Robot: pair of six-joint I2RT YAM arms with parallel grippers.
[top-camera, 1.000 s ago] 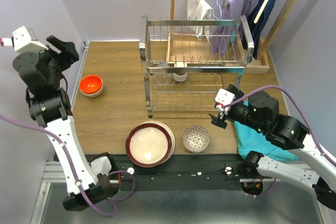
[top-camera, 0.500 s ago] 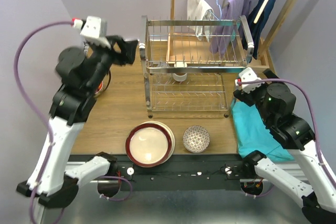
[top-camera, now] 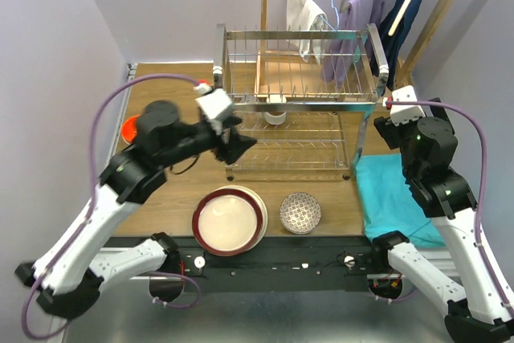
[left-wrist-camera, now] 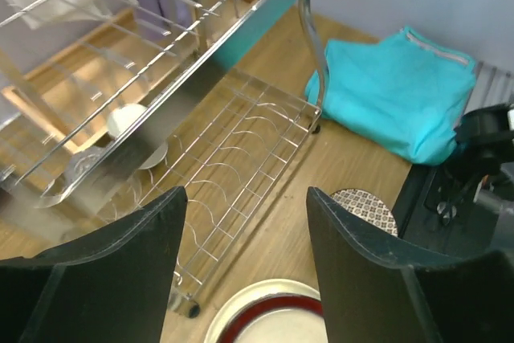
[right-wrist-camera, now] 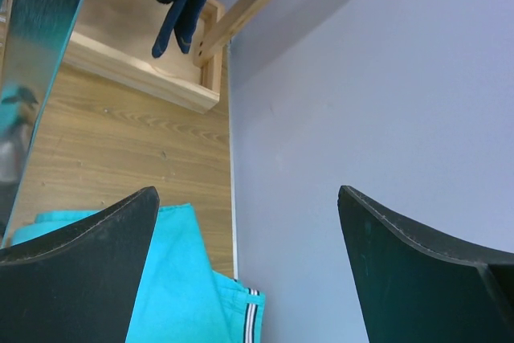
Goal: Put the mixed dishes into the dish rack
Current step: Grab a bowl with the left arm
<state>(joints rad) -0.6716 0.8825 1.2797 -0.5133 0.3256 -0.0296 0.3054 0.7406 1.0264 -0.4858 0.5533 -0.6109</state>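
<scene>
The chrome wire dish rack [top-camera: 301, 100] stands at the back middle of the table; a small pale cup [top-camera: 275, 116] sits in its lower tier. A stack of plates, a dark-red-rimmed cream one [top-camera: 230, 221] on top, lies at the front. A patterned bowl [top-camera: 300, 212] lies to its right. An orange bowl [top-camera: 128, 126] peeks out behind my left arm. My left gripper [top-camera: 239, 146] is open and empty, hanging by the rack's front left corner above the plates [left-wrist-camera: 273, 315]. My right gripper [right-wrist-camera: 245, 198] is open and empty, over the table's right edge.
A teal cloth [top-camera: 393, 198] lies at the right, beneath my right arm. A wooden hanger stand [top-camera: 397, 94] with hung clothes stands behind the rack. Walls close in on the left and the right [right-wrist-camera: 361, 78].
My left arm has swung from the far left across to the rack's front left corner. My right arm has lifted and drawn back to the right, away from the patterned bowl.
</scene>
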